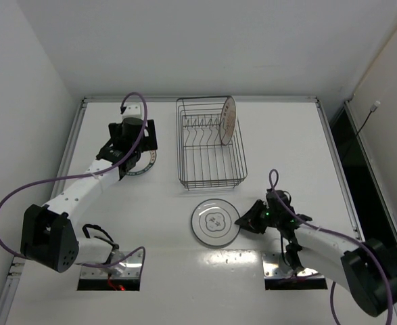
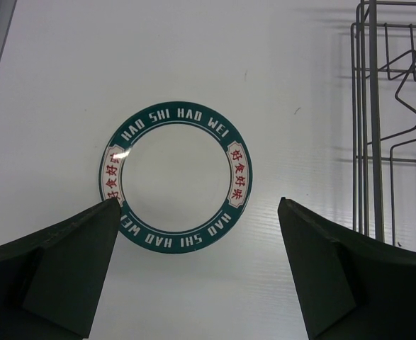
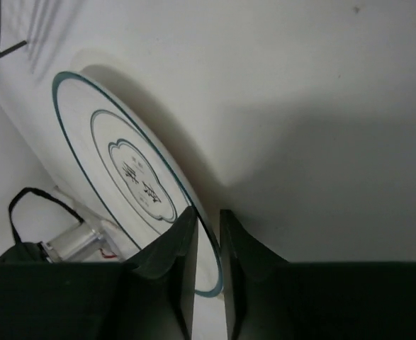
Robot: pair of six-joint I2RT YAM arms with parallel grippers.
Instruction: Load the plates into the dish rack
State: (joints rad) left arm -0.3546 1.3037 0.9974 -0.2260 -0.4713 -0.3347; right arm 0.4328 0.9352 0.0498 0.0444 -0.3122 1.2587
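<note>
Right gripper [image 3: 207, 216] is nearly closed, seemingly pinching the near rim of the grey-ringed plate [image 3: 122, 166], which sits on the table [image 1: 286, 149] just in front of the dish rack [image 1: 208, 168]. Contact is hard to confirm. Left gripper [image 2: 197, 204] hangs wide open over the green-rimmed plate [image 2: 176, 177], left of the rack. One plate [image 1: 228, 120] already stands at the rack's right end. Risk: the thin edge grip lets the plate pivot or slip on lifting, or it clips the standing plate.
</note>
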